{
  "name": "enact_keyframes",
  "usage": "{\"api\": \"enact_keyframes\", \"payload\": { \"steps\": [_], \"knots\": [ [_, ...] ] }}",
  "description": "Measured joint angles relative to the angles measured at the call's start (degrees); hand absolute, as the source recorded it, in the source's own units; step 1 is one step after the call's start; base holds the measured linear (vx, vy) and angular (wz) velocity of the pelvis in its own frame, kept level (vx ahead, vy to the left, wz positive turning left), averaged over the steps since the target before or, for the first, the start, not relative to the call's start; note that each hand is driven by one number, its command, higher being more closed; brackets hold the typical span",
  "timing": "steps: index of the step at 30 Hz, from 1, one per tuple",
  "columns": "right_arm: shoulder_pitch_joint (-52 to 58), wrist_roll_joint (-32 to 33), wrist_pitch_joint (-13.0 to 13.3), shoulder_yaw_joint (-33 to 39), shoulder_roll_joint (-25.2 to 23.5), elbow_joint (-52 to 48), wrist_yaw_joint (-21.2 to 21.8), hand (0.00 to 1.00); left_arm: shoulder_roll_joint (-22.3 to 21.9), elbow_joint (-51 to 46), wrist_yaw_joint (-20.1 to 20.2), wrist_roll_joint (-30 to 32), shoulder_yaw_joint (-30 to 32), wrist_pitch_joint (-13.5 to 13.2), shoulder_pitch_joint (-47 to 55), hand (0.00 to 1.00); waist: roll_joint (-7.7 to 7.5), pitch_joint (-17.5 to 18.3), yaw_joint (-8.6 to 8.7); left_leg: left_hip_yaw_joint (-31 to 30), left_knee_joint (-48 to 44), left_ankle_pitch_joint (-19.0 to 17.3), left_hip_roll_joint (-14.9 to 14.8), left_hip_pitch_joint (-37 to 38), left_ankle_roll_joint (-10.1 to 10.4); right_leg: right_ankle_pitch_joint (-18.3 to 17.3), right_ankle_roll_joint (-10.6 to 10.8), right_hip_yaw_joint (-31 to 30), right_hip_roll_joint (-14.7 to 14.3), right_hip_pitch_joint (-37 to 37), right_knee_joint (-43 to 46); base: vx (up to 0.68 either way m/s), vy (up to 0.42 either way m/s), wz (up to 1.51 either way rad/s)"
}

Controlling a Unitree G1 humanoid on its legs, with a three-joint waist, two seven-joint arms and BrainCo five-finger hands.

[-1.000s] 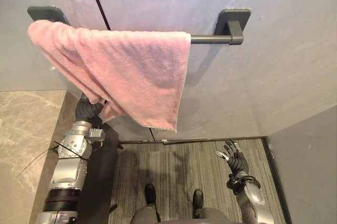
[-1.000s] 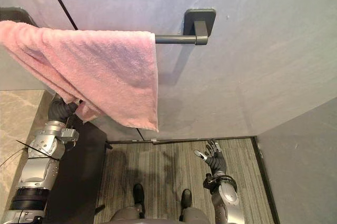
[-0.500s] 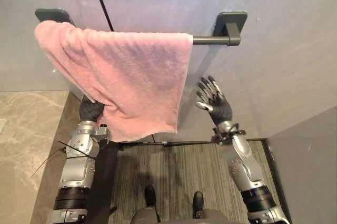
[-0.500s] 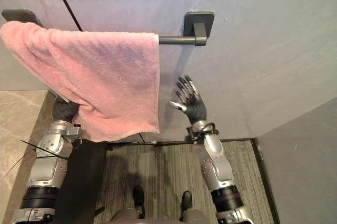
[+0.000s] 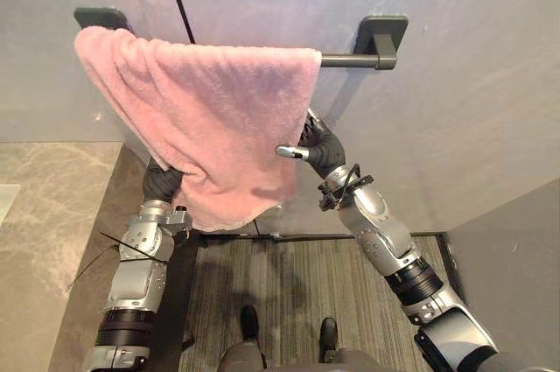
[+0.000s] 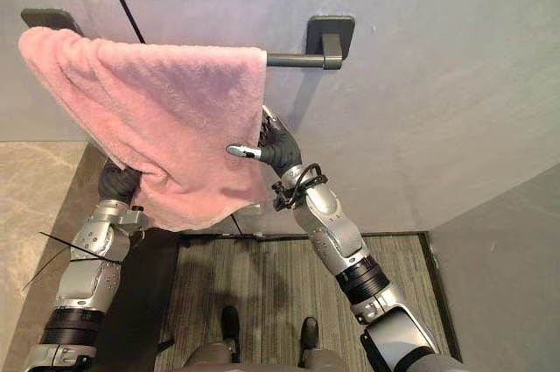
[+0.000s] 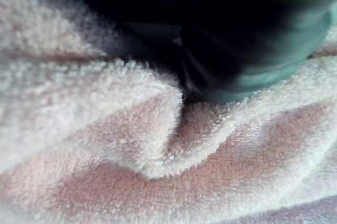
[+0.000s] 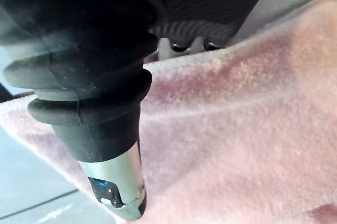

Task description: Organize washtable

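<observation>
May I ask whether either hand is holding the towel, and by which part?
Yes: the left hand is holding the pink towel at its lower left; the right hand reaches behind its right edge.

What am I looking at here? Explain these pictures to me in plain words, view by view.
This is a humanoid robot with two arms that end in mechanical hands. The two wide pictures come from cameras in its head, looking down. The two close-ups come from cameras on its wrists. A pink towel hangs bunched over a dark towel bar on a grey wall. The left hand is tucked up under the towel's lower left part. The right hand is at the towel's right edge, and its wrist view shows cloth against it. A marble counter lies at the lower left.
</observation>
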State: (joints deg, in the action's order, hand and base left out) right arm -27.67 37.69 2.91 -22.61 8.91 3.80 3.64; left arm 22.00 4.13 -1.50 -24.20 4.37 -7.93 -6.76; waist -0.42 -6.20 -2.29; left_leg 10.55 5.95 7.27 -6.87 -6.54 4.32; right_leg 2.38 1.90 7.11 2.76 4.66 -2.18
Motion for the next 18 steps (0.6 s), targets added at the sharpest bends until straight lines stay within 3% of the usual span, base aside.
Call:
{"api": "enact_keyframes", "payload": {
  "steps": [18],
  "knots": [
    [0.7, -6.9, 0.3, 5.1, -4.1, 2.6, -2.2, 1.00, -6.5, -3.8, -1.2, 0.2, 3.7, 0.0, 3.6, 1.00, 0.98, 0.6, 0.41, -1.8, 0.0, 1.1, -0.1, -0.3, 0.2, -0.2, -0.2, 2.1, -0.5, -0.5, 0.2, 0.00, 0.000, 0.04]
  ]
}}
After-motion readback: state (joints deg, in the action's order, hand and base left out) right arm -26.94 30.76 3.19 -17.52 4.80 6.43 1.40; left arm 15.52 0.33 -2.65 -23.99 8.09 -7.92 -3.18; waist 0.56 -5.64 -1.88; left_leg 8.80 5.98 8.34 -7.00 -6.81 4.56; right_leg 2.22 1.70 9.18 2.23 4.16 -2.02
